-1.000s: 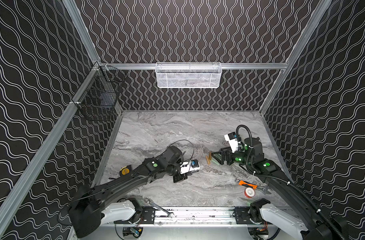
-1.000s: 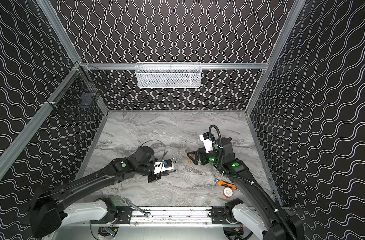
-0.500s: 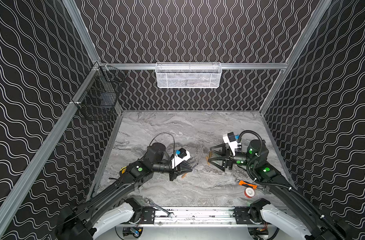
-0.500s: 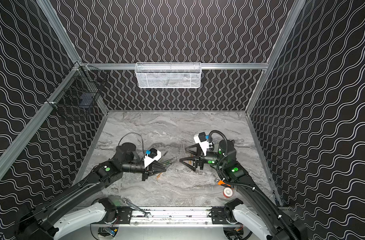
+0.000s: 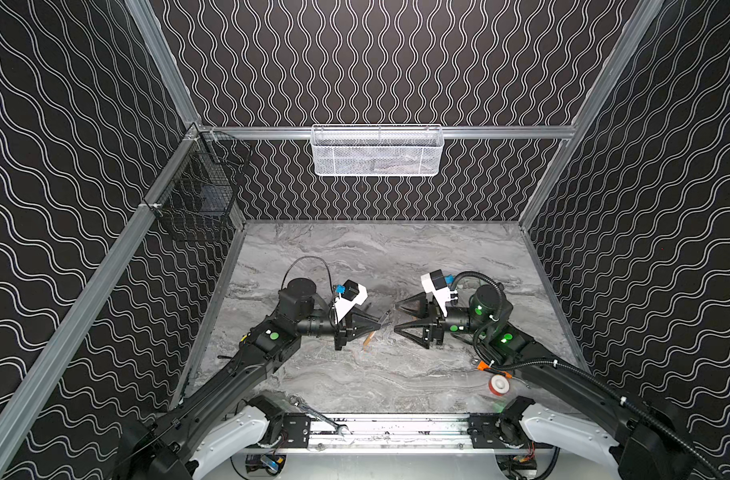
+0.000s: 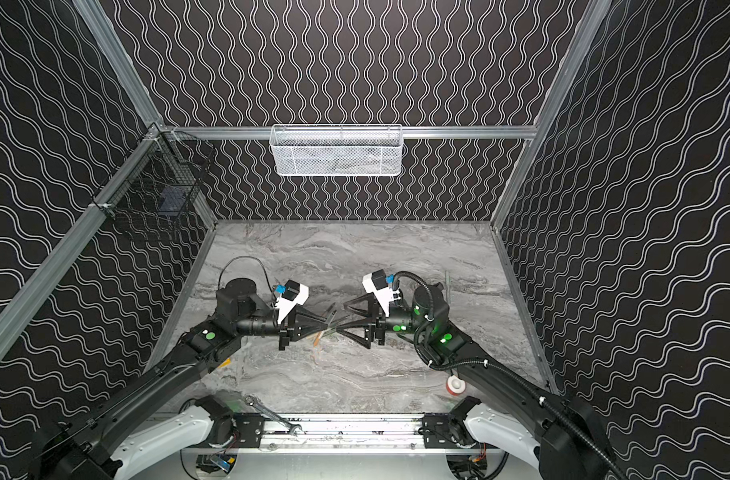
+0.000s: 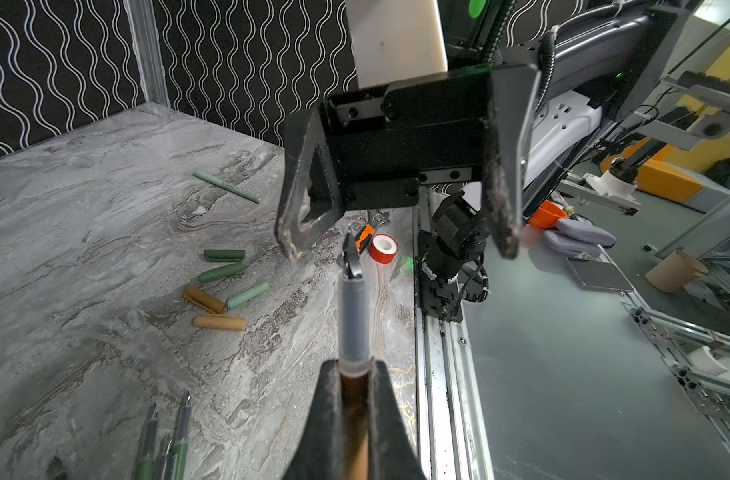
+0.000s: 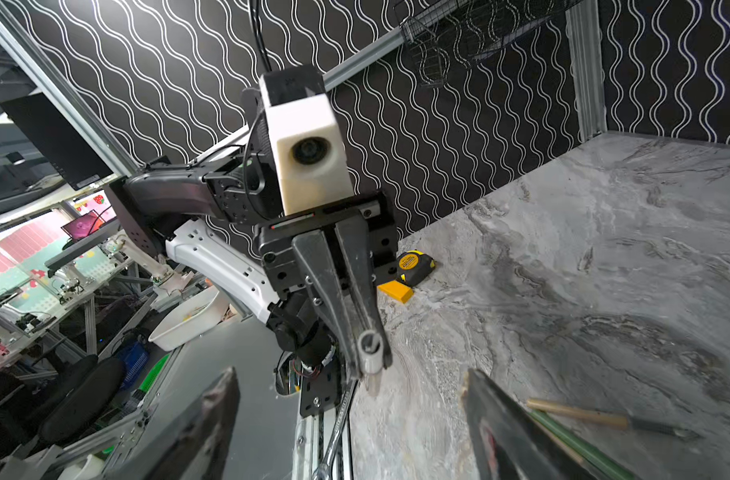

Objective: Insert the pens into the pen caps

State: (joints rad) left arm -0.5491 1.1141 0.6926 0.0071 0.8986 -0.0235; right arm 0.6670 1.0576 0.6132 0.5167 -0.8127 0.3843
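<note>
My left gripper [image 7: 353, 365] is shut on a pen [image 7: 353, 316] with a tan barrel, a grey grip section and a dark nib. The pen is held level above the table, and its nib points at my right gripper [image 7: 398, 247]. That gripper faces it, open and with nothing between its fingers. In both top views the left gripper [image 5: 382, 324] and the right gripper [image 5: 397, 318] meet tip to tip mid-table. Several pen caps lie loose on the table: dark green [image 7: 224, 254], pale green [image 7: 248, 295] and tan [image 7: 219, 322]. More pens [image 7: 163, 444] lie below the left gripper, and one green pen [image 7: 226, 188] lies farther off.
A red-and-white tape roll [image 5: 499, 384] and an orange-handled tool [image 7: 365, 237] lie near the right arm's base. A steel wrench [image 6: 271, 415] rests on the front rail. A yellow tape measure [image 8: 415, 262] and a yellow block [image 8: 394, 291] sit by the left wall. A white basket [image 5: 375, 151] hangs on the back wall.
The left gripper has lifted the pen off the table and turned it level towards the right gripper. The right gripper has swung left to face it, and its jaws have narrowed slightly.
</note>
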